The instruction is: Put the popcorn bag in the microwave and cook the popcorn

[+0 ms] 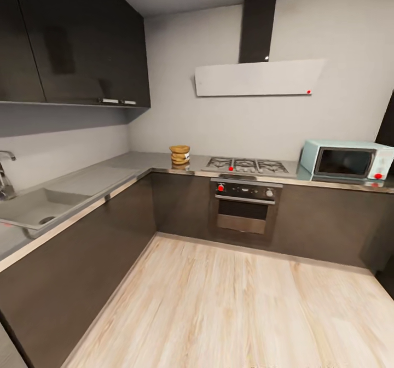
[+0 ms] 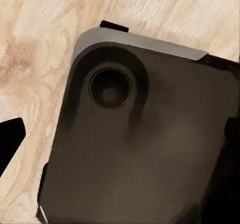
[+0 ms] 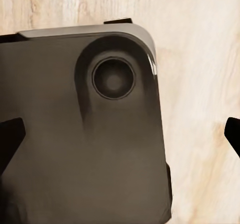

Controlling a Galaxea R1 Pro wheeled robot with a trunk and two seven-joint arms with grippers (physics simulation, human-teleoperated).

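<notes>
Both wrist cams are pointing straight down at the robot's own dark base (image 2: 140, 149), rounded corner and a round recess in each. Left gripper (image 2: 10, 139): a dark fingertip poking in at each side edge. Right gripper (image 3: 120, 139): a fingertip at each side edge, so those fingers are spread wide apart.

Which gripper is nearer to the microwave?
Right, probably. The microwave sits on the countertop, far ahead to the right. Both the left gripper and the right gripper hang low over the robot's base, far from it.
</notes>
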